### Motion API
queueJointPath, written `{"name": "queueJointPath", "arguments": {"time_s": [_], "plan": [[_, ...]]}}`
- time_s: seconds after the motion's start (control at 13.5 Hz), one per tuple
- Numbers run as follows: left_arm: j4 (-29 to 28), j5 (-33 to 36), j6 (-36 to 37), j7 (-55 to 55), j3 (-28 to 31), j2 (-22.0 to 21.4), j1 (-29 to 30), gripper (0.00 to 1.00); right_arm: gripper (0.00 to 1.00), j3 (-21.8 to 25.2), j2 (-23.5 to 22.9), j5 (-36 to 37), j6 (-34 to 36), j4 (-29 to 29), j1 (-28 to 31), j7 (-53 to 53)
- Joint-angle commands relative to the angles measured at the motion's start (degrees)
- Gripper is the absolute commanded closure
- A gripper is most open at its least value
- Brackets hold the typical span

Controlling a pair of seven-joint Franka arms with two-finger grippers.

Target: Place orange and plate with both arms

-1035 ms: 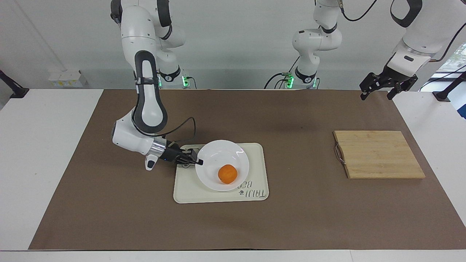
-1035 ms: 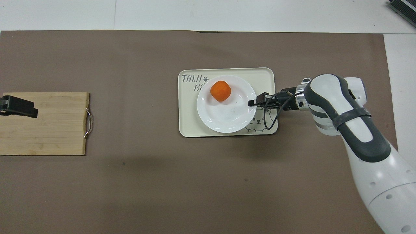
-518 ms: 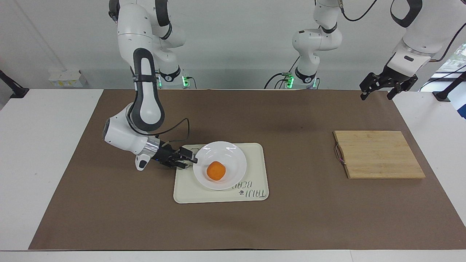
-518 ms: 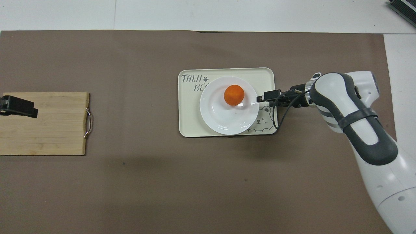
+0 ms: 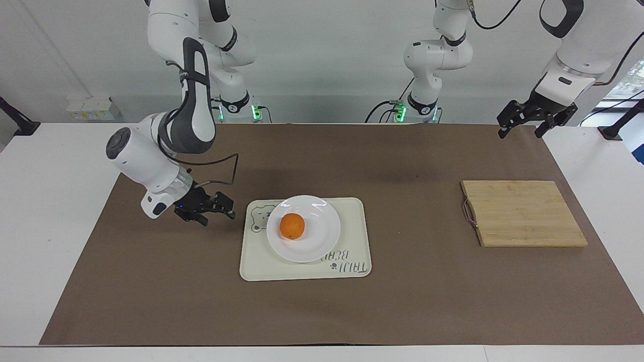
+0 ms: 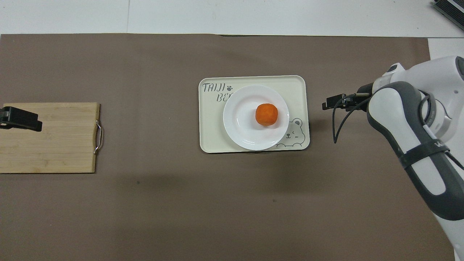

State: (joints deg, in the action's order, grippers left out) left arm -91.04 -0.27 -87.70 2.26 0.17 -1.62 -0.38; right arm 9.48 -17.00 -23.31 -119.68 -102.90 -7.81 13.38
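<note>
The orange (image 5: 292, 226) sits on the white plate (image 5: 318, 239), off centre toward the right arm's end. The plate rests flat on the cream bear-printed tray (image 5: 353, 217). In the overhead view the orange (image 6: 266, 114), plate (image 6: 242, 123) and tray (image 6: 210, 127) show mid-table. My right gripper (image 5: 231, 209) is open and empty, low over the brown mat beside the tray, clear of it; it also shows in the overhead view (image 6: 326, 105). My left gripper (image 5: 519, 133) is open and empty and waits raised at the left arm's end.
A bamboo cutting board (image 5: 523, 213) with a metal handle lies toward the left arm's end; in the overhead view (image 6: 50, 137) the raised left gripper (image 6: 21, 119) shows over it. A brown mat (image 5: 412, 301) covers the table.
My right gripper let go of the plate's rim and drew back off the tray toward the right arm's end. The plate settled flat and the orange rolled toward the right arm's end.
</note>
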Motion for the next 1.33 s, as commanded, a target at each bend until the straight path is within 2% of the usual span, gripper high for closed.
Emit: {"name": "queueJointPath", "arguments": {"time_s": [0.0, 0.22, 0.44, 0.96, 1.11, 1.26], "plan": [[1.65, -0.61, 1.57, 0.55, -0.25, 0.65, 0.56, 0.0, 0.0, -0.43, 3.27, 7.65, 0.67, -0.37, 0.25, -6.84], [1.65, -0.61, 1.57, 0.55, -0.25, 0.65, 0.56, 0.0, 0.0, -0.52, 6.79, 15.73, 4.44, -0.37, -0.01, -13.97], [1.65, -0.61, 1.57, 0.55, -0.25, 0.74, 0.56, 0.0, 0.0, -0.52, 10.66, 19.26, 8.39, 0.76, -0.02, -15.49], [1.65, -0.61, 1.57, 0.55, -0.25, 0.65, 0.56, 0.0, 0.0, -0.17, 11.63, 21.37, 32.28, 18.15, 0.42, -15.4], [1.65, -0.61, 1.57, 0.55, -0.25, 0.65, 0.56, 0.0, 0.0, -0.08, 13.2, 21.9, 36.43, 20.19, 0.42, -15.49], [1.65, -0.61, 1.57, 0.55, -0.25, 0.74, 0.56, 0.0, 0.0, -0.17, 16.8, 23.22, 37.06, 20.19, 0.42, -15.31]]}}
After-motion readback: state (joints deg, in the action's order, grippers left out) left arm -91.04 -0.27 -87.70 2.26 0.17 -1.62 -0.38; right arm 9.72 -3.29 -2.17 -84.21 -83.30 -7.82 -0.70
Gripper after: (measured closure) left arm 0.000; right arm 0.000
